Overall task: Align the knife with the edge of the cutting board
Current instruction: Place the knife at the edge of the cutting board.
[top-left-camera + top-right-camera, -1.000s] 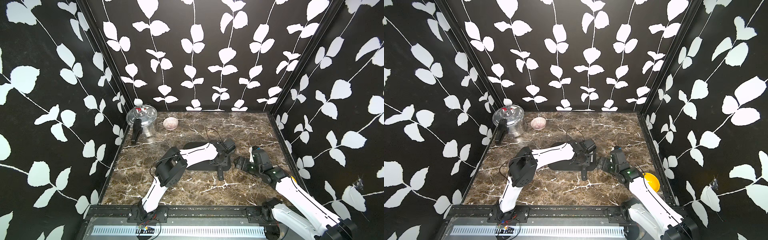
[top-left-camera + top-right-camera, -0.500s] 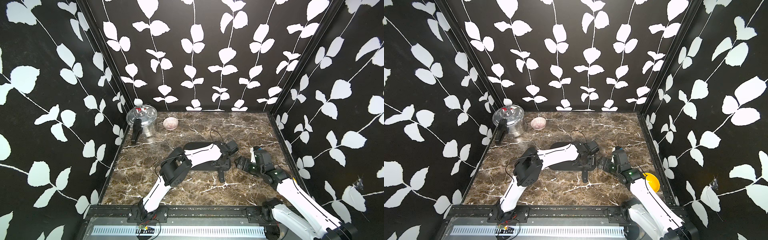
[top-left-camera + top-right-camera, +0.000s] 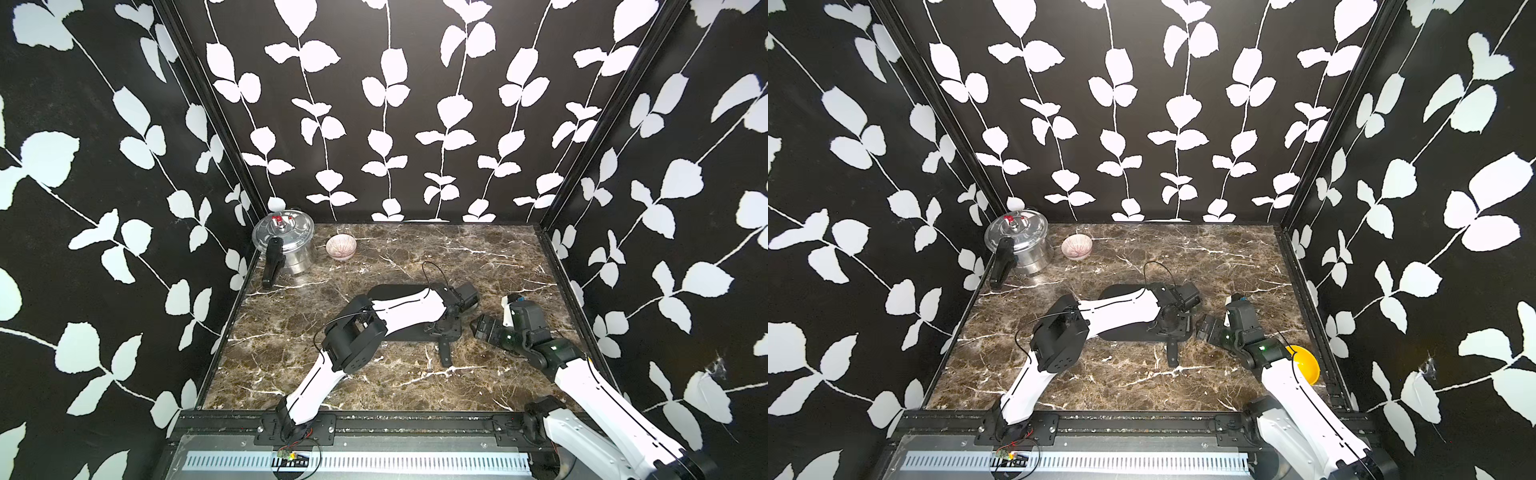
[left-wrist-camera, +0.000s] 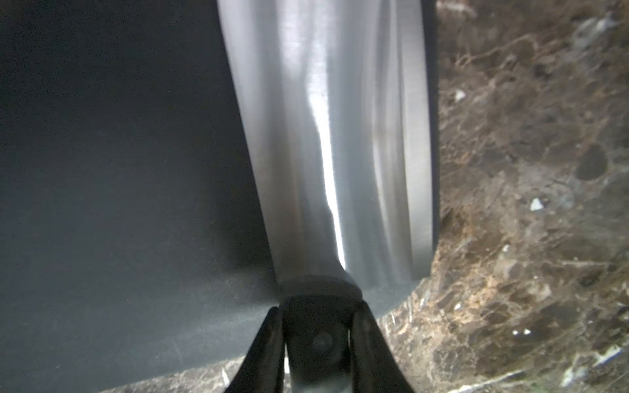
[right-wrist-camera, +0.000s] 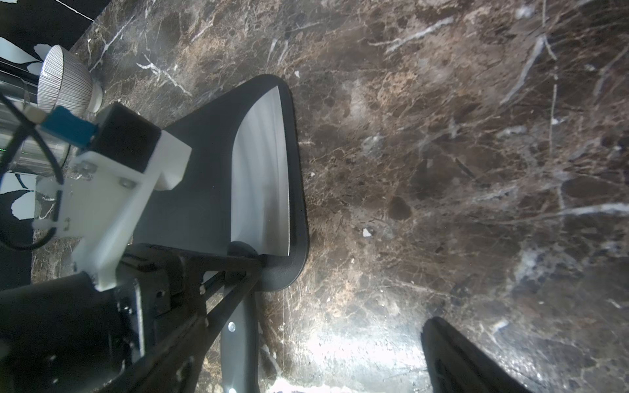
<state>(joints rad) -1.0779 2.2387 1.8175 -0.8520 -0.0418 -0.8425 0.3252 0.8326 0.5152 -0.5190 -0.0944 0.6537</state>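
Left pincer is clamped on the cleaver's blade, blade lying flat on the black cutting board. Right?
Not the blade: the left pincer is clamped on the black handle of the cleaver, as the left wrist view shows. The blade does lie flat on the black cutting board.

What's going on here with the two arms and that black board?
The left gripper is shut on the handle of the knife. The blade lies flat on the cutting board, running close along the board's short end and nearly parallel to it. The handle sticks out past the board over the table. The right gripper hangs open just beside that end, holding nothing.
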